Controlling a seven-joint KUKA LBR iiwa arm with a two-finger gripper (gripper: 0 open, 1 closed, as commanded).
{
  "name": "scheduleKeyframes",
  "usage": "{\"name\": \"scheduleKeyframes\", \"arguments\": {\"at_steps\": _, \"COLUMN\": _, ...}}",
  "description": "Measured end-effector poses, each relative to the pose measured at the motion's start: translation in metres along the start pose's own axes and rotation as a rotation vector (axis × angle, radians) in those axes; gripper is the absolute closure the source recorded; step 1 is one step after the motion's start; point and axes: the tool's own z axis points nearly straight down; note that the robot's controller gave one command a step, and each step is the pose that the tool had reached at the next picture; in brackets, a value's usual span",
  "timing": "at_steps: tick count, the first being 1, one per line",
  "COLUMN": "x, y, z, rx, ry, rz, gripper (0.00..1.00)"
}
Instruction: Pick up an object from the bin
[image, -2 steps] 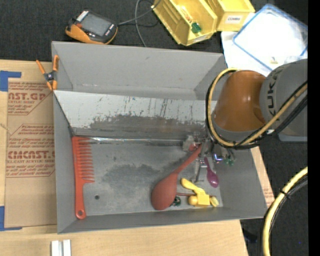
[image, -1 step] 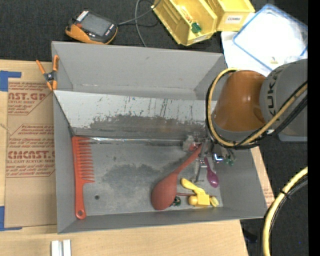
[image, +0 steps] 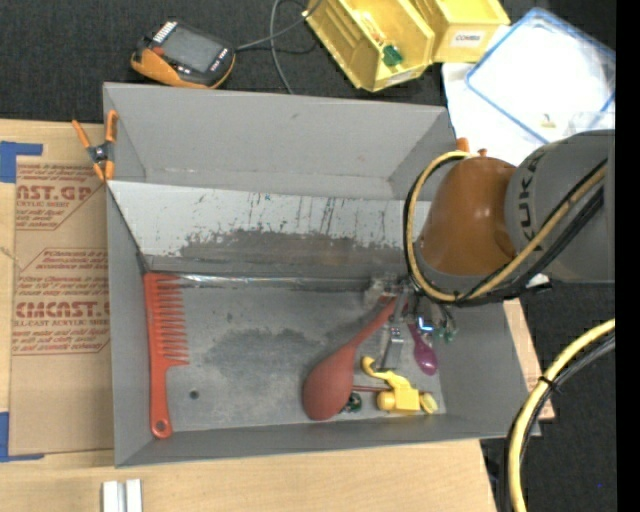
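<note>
The robot arm's gripper (image: 398, 332) is hanging low in the right part of the grey bin (image: 250, 200), beneath the arm's orange wrist cover, right over the thin neck of a red-brown bulb (image: 333, 386). Whether the tool is spread wide or closed up cannot be told from this angle. Nothing is showing as lifted, so the pick is looking not yet done: grasping and raising are remaining. The bulb is lying on the floor near the front wall, round end to the left, neck pointing far and right. A yellow toy piece (image: 400, 397) and a small purple thing (image: 427, 357) are lying just beside it; a red comb (image: 160, 350) is lying well apart, along the left wall.
</note>
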Motion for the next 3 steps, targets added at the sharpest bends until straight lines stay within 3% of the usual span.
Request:
{"name": "scheduleKeyframes", "arguments": {"at_steps": 1, "x": 0.004, "y": 0.004, "z": 0.008, "rx": 0.001, "ry": -0.002, "rz": -0.01, "gripper": 0.0}}
{"name": "scheduleKeyframes", "arguments": {"at_steps": 2, "x": -0.023, "y": 0.013, "z": 0.016, "rx": -0.001, "ry": -0.001, "rz": 0.038, "gripper": 1.0}}
{"name": "scheduleKeyframes", "arguments": {"at_steps": 3, "x": -0.023, "y": 0.013, "z": 0.016, "rx": 0.0, "ry": -0.001, "rz": 0.038, "gripper": 1.0}}
